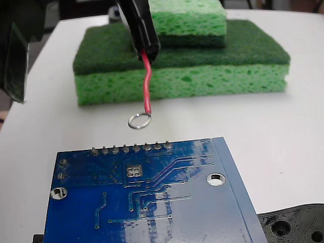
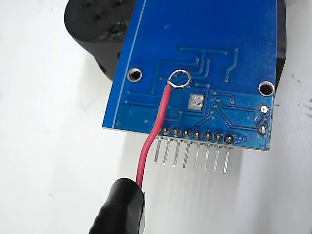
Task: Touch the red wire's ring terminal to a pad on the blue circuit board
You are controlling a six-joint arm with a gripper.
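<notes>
In the fixed view the ring terminal dangles from the red wire at centre frame, apparently clear of the blue circuit board below, likely for alignment; the pad sits lower. I cannot tell the gripper's fingers: black sleeve hides them.

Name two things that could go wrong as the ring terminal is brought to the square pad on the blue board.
1. In the fixed view the ring terminal hangs beyond the blue circuit board, near the solder bumps; it might touch those before the pad.
2. The red wire is thin and curved, so it may flex and miss.
</notes>
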